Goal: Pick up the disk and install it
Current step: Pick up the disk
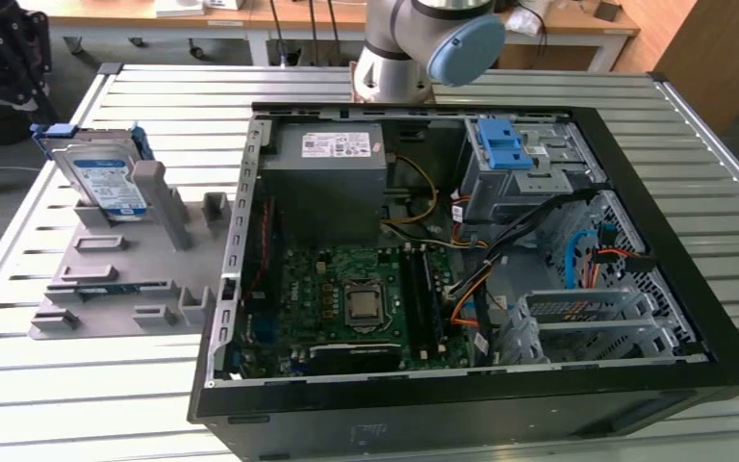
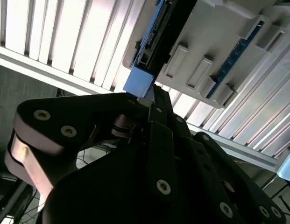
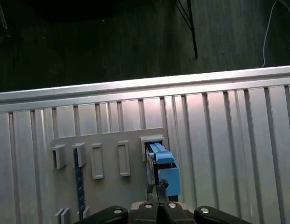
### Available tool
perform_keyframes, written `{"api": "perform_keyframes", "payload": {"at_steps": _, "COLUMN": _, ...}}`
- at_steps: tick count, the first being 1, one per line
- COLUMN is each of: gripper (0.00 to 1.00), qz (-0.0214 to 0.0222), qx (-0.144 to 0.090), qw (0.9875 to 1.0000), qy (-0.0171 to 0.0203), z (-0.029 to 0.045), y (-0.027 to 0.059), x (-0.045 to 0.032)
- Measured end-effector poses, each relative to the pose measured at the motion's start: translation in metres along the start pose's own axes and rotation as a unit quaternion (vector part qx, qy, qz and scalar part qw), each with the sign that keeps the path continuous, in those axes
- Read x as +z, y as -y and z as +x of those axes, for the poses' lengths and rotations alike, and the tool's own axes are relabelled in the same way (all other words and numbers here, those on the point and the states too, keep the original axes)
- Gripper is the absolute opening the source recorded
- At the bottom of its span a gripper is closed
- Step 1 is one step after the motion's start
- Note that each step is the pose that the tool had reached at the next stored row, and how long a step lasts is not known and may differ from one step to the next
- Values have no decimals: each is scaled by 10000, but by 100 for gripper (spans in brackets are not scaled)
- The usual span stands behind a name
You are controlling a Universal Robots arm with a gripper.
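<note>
Blue-framed and silver, the disk (image 1: 103, 179) stands on edge in the grey holder (image 1: 103, 289) on the slatted table (image 1: 88, 409), at the exterior view's left, beside the open computer case (image 1: 472, 409). In the second wrist view the gripper (image 2: 147, 100) points at the disk's blue end, jaws seemingly pressed together on nothing; whether they touch it is hard to judge.

the disk (image 1: 103, 181), silver with a blue-and-white label and blue frame, stands upright on edge in a grey slotted holder (image 1: 113, 279) on the bench (image 1: 49, 385).
</note>
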State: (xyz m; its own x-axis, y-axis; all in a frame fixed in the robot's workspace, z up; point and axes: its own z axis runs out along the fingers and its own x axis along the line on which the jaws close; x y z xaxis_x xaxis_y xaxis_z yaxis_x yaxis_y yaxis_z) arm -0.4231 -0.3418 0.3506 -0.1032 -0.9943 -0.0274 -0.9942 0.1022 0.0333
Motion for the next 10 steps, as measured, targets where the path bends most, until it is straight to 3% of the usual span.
{"api": "perform_keyframes", "payload": {"at_steps": 5, "gripper": 11, "qz": -13, "qx": -449, "qw": 9990, "qy": -15, "z": 0, "y": 0, "x": 5}}
{"api": "perform_keyframes", "payload": {"at_steps": 10, "gripper": 11, "qz": -23, "qx": -839, "qw": 9965, "qy": -28, "z": 0, "y": 0, "x": 8}}
